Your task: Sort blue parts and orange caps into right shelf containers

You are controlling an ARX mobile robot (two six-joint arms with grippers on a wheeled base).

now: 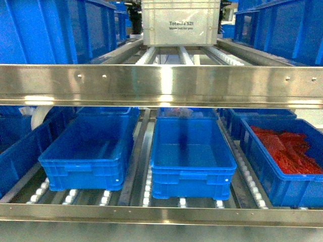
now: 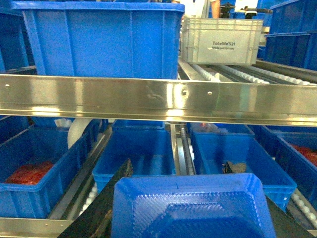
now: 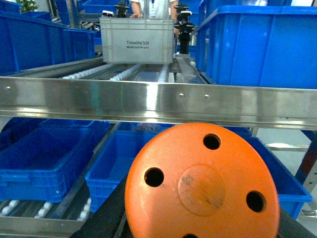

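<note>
- One blue part [image 2: 193,208], a shallow moulded tray-like piece, fills the bottom of the left wrist view; the left gripper [image 2: 190,198] is clamped on it, dark fingers [image 2: 106,208] showing at its sides.
- One orange cap [image 3: 202,182], a round disc with four visible holes, sits clamped in the right gripper [image 3: 198,218] low in the right wrist view.
- Neither gripper appears in the head view.
- The lower shelf level holds four blue crates in the front row: the two middle crates [image 1: 191,156] look bare inside; the right crate [image 1: 282,161] holds red parts [image 1: 285,148].
- The crates rest on roller tracks [image 1: 147,189] behind a steel rail [image 1: 161,84].
- On the upper level stands one grey tote [image 1: 180,22]; its label reads "Totelife 521", the smaller line beneath reading "Made just for you".
- More blue crates flank it.
</note>
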